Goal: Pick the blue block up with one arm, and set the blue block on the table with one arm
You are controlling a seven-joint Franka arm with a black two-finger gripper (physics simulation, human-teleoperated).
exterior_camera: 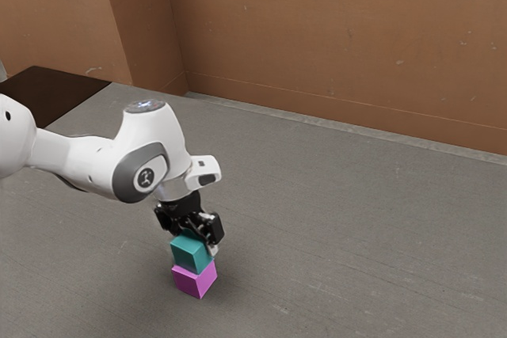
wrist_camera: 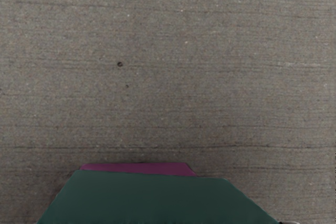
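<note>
Blue block (exterior_camera: 188, 257) sits on pink block, its move to the bench (exterior_camera: 364, 243) undone

In the exterior view the blue block, teal in tone, is directly above the pink block (exterior_camera: 191, 281) and looks to be resting on it, slightly askew. The end effector (exterior_camera: 195, 244) is down at the blue block. By my judgement, the reach is made; what's left is a clean lift off the pink block, a move sideways and a set-down on the bench.

Whether the end effector is pinching the blue block or standing loose about it, I can't tell — its far side is hidden. In the wrist view the blue block is cut off at the lower edge, with only a strip of pink past it — so any thin gap between the two blocks is hard to judge.
</note>
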